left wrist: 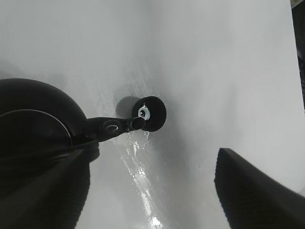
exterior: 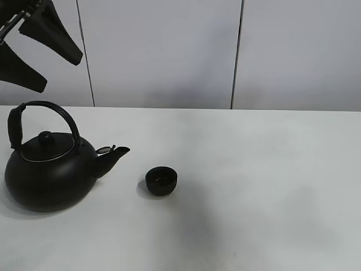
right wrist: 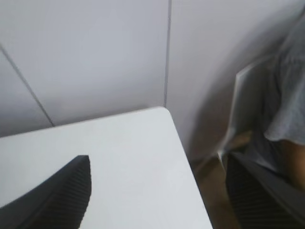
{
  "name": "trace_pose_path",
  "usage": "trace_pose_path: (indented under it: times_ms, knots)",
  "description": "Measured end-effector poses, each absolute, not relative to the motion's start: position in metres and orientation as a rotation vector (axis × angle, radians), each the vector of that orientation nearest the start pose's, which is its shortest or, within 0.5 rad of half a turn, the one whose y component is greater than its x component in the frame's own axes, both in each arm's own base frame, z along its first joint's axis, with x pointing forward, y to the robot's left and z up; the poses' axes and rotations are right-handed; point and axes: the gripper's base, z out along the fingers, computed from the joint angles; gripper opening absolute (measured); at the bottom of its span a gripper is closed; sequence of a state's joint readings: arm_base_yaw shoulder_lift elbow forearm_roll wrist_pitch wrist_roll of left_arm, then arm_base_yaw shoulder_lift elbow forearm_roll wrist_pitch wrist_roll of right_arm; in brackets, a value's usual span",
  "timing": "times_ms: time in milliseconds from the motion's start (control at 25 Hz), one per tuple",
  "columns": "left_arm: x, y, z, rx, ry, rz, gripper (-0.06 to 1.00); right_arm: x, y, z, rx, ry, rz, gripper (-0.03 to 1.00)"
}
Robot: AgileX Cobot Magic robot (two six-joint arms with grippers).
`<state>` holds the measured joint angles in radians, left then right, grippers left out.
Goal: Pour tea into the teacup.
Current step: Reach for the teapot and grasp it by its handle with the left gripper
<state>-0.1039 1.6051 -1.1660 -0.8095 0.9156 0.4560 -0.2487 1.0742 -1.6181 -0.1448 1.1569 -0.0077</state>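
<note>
The teacup [exterior: 161, 180] is a tiny round black cup standing on the white table [exterior: 254, 169], just right of the kettle's spout [exterior: 115, 155]. The big black kettle [exterior: 48, 175] stands upright at the left with its arched handle [exterior: 51, 110] up. My left gripper [exterior: 61, 72] hangs open and empty in the air above the kettle. In the left wrist view the open gripper [left wrist: 152, 157] looks down on the kettle [left wrist: 33, 119], with the teacup [left wrist: 152, 113] beyond the spout tip. My right gripper [right wrist: 157, 162] is open and empty over a table corner, outside the exterior view.
A grey panelled wall [exterior: 169, 51] stands behind the table. In the right wrist view a person in a grey shirt [right wrist: 288, 105] and a white chair [right wrist: 248, 100] are past the table's corner [right wrist: 164, 112]. A wet-looking glare streak [left wrist: 140, 176] lies on the table near the spout.
</note>
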Motion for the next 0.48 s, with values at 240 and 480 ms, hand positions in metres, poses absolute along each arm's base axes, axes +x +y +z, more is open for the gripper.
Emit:
trace_pose_path:
  times_ms: [240,480]
  knots:
    - [0.319,-0.086,0.272,0.192,2.592,-0.883,0.53,0.014,-0.002,0.541,0.088,1.771,-0.155,0.54]
    - [0.319,-0.086,0.272,0.192,2.592,-0.883,0.53,-0.086,0.018,0.521,0.035,1.595,-0.092,0.53]
